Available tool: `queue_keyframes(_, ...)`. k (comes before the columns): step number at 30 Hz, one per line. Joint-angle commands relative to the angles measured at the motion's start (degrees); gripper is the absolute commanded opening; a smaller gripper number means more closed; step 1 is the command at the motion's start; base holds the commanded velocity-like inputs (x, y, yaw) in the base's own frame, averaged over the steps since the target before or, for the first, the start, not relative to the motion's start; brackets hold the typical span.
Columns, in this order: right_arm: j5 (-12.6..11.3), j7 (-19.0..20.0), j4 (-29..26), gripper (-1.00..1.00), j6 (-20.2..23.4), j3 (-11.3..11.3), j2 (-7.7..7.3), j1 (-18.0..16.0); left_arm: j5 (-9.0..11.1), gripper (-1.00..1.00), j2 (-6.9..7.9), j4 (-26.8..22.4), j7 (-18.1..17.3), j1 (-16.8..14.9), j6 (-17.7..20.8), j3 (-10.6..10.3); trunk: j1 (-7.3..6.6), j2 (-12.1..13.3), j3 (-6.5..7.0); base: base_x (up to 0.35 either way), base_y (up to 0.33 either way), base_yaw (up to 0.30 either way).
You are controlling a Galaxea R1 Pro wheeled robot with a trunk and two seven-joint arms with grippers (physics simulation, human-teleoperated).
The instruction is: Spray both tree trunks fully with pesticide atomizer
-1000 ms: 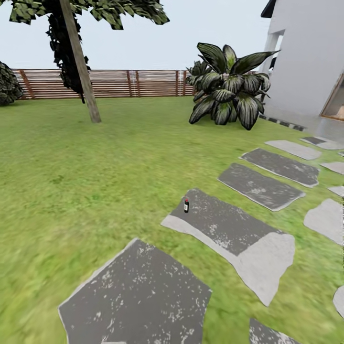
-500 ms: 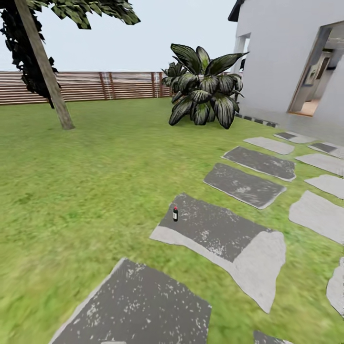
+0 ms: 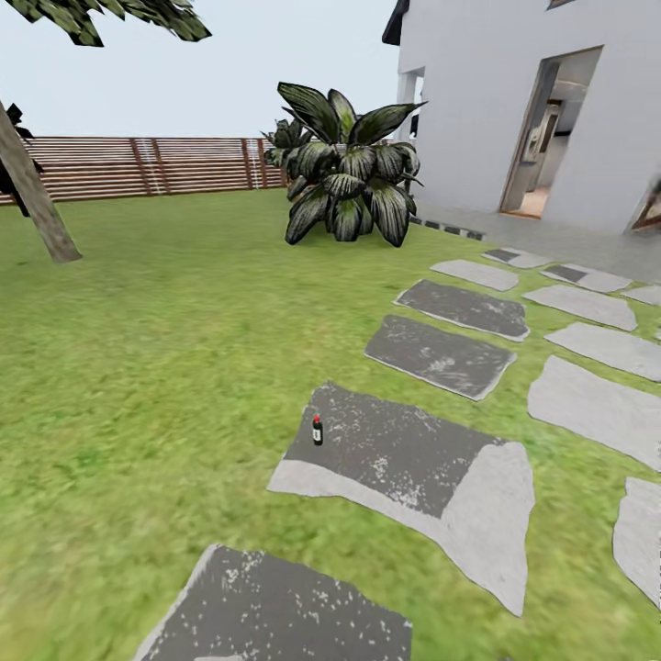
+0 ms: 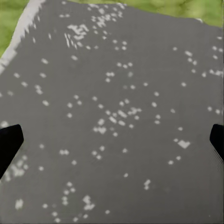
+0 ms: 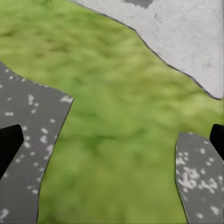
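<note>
A small dark atomizer [image 3: 317,430] with a red cap is seen standing upright in the head view, at the left edge of a large grey stepping stone [image 3: 413,468], on its darker part and just beside the grass of the lawn [image 3: 165,367]. Another dark, white-speckled stone [image 3: 285,610] is seen nearer the robot, and further stones are laid in a row toward the white house [image 3: 542,92], whose doorway [image 3: 542,138] stands open. A broad-leaved dark shrub [image 3: 344,179] is placed at the far side of the lawn, near the corner of the house. A leaning pale tree trunk [image 3: 35,207] is cut by the picture's left edge, with dark leaves [image 3: 110,16] above it, well apart from the atomizer. A brown slatted fence [image 3: 147,167] is run along the far edge of the lawn.

In the left wrist view the left gripper [image 4: 112,140] is held over a speckled dark stone [image 4: 116,93]; its dark fingertips [image 4: 8,142] are set wide apart, with nothing between them. In the right wrist view the right gripper [image 5: 112,140] is held over grass [image 5: 116,140] between stones [image 5: 21,140]; its fingertips [image 5: 8,140] are likewise spread and nothing is gripped.
</note>
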Motion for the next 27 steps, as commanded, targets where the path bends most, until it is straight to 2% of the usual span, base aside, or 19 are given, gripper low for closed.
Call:
queue_keyframes(1,0.0,0.0,-0.01,1.0,0.0,0.0,0.0,0.0,0.01,1.0,0.0,0.0,0.0,0.0,0.0,0.0,0.0,0.0,0.0,0.288,0.208,-0.285)
queue_keyframes(20,0.0,0.0,0.05,1.0,-0.01,0.0,0.01,0.0,-0.01,1.0,0.0,0.05,0.0,0.0,0.0,0.07,0.0,0.0,0.0,0.285,0.21,-0.285)
queue_keyframes(27,0.0,0.0,0.05,1.0,-0.01,0.0,-0.01,0.0,0.02,1.0,0.0,0.0,0.0,0.0,0.0,0.09,0.0,0.0,0.0,0.184,0.262,-0.285)
